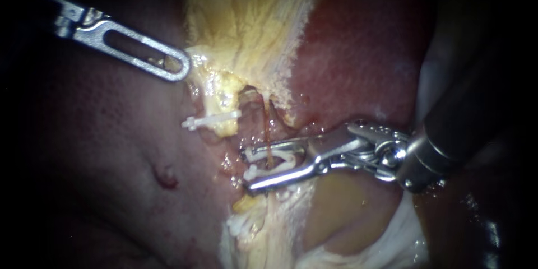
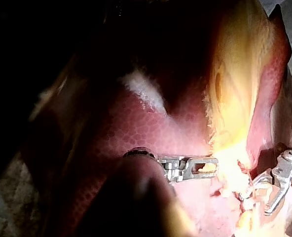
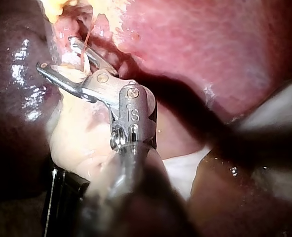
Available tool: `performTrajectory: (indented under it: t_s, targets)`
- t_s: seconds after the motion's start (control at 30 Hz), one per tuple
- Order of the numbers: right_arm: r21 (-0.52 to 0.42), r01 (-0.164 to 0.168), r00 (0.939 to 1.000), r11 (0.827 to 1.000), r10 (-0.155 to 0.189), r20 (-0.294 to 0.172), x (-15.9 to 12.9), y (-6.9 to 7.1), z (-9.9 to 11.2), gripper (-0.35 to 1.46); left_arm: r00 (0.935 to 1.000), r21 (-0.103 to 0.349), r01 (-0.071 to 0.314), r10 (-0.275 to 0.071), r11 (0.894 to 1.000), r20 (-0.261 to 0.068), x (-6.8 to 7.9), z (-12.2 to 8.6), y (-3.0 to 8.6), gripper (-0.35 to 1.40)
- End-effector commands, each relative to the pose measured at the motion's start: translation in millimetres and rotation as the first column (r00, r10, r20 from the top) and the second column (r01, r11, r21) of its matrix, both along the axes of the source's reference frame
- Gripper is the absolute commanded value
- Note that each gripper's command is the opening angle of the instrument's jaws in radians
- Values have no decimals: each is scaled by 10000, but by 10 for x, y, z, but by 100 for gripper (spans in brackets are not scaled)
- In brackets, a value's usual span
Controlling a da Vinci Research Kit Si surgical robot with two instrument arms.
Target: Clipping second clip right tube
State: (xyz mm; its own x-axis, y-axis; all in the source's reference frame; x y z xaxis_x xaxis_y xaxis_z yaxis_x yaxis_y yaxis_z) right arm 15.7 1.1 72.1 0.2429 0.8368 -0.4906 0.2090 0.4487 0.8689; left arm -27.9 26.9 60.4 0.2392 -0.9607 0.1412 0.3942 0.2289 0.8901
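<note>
My right instrument [image 1: 248,169] comes in from the right, its jaws standing apart around the thin reddish right tube [image 1: 268,129]. They hold a white clip [image 1: 272,163] whose two legs lie on either side of that tube. In the right wrist view the same jaws [image 3: 57,54] straddle the tube [image 3: 84,49]. My left instrument [image 1: 182,67] comes from the upper left with its slotted jaws shut on the edge of the yellowish gallbladder [image 1: 246,17]. They show again in the left wrist view [image 2: 212,167].
A white clip [image 1: 213,119] sits across the left tube, and another white clip [image 1: 241,225] lies lower on pale tissue. Dark red liver [image 1: 101,151] surrounds the site. White gauze [image 1: 392,241] lies under my right instrument's shaft.
</note>
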Motion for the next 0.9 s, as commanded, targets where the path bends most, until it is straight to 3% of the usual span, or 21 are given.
performTrajectory:
  t_s: [0.03,0.23,0.5,0.9]
  targets:
    - [-8,20,10000,10000,-20,-15,0,-1,-2,49,10000,-1,-4,4,10000,2,0,0,0,-35]
    - [109,82,9998,9999,-80,-208,0,-7,-18,49,10000,-1,-6,6,10000,3,0,0,0,-35]
    - [239,12,9991,9997,-2,-416,-2,-5,-37,48,10000,-1,-7,7,10000,4,1,0,0,-35]
    - [454,-98,9981,9989,126,-608,-1,-3,-43,47,10000,0,-6,6,10000,3,0,0,0,-35]
